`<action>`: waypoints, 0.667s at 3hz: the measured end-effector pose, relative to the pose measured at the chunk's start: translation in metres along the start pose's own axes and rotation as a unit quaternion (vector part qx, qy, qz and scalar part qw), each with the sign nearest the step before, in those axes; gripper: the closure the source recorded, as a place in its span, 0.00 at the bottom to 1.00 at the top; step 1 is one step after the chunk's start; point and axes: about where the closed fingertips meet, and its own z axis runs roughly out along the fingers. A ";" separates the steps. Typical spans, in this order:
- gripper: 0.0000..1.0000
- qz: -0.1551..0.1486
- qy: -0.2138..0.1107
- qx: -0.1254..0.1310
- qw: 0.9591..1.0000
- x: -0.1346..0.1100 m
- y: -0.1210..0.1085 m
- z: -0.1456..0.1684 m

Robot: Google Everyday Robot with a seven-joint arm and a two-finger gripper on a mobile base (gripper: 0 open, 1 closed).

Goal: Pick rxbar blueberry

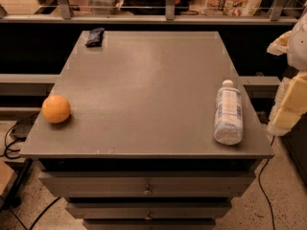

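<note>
Hanging off the table's [153,80] right edge beside the bottle [228,113], the gripper [290,107], width not tellable, sits well apart from the blue snack bar [94,37] at the far-left corner, long axis roughly front-to-back.

A grey table [153,75] fills the view, with drawers [120,182] stacked beneath its front edge. An orange ball [56,109] sits near the left edge. Well apart from it, a clear plastic bottle [228,112] lies on its side by the right edge, its white cap pointing toward the far side. The end effector [290,107] hangs just beyond that edge. Dark cables [10,143] trail on the speckled floor at left, and a metal railing [168,6] runs behind
</note>
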 end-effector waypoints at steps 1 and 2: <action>0.00 0.002 -0.036 0.004 0.999 -0.014 -0.006 0.002; 0.00 0.004 -0.135 0.006 0.991 -0.060 -0.023 0.011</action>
